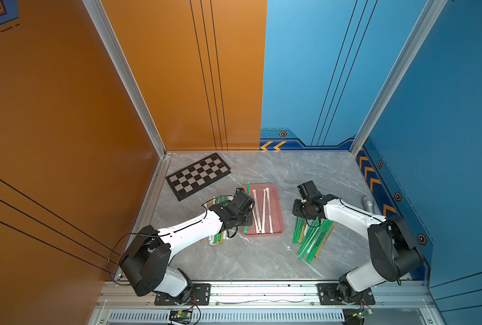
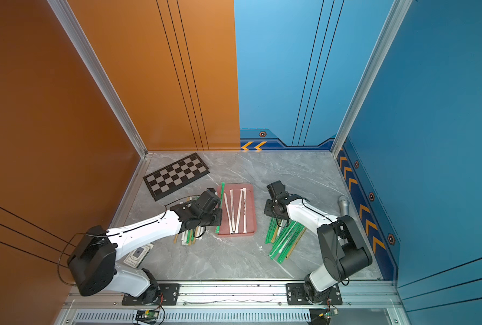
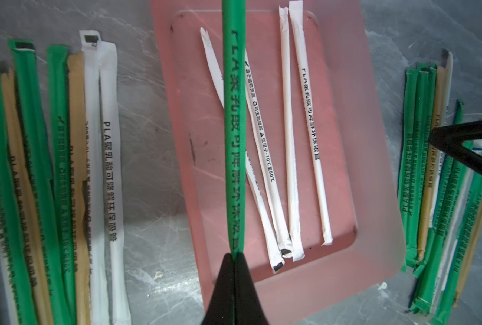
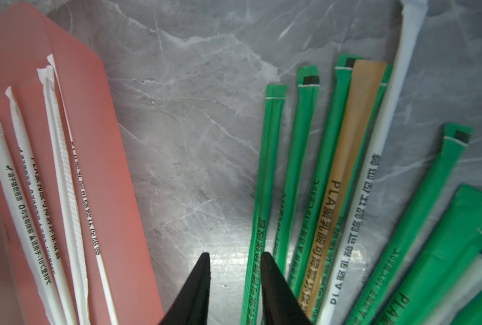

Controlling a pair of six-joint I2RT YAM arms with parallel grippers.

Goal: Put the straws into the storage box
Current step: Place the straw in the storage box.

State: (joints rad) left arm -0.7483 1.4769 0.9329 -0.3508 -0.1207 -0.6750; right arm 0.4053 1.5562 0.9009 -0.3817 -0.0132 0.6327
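1. Left pincer (image 3: 235,254): clenched on one green straw (image 3: 234,126), held above the storage box (image 3: 374,202).
2. Storage box: at the middle of the table (image 1: 262,259), holding four white straws (image 3: 287,140).
3. Right pincer (image 4: 234,261): released, empty, beside loose straws (image 4: 304,168) toward the table's right edge.
4. Toward the left edge: another pile of straws (image 3: 65,168).

High stereo pair; close wrist views

On my feed, an orange wall (image 1: 51,112) closes the cell's left side and a blue wall (image 1: 445,112) its right. The back panel (image 1: 183,70) is half orange, half blue. Aluminium posts (image 1: 121,70) mark the corners, and yellow chevrons (image 1: 273,145) line the blue base. The surface (image 1: 262,259) is grey veined marble, evenly lit.
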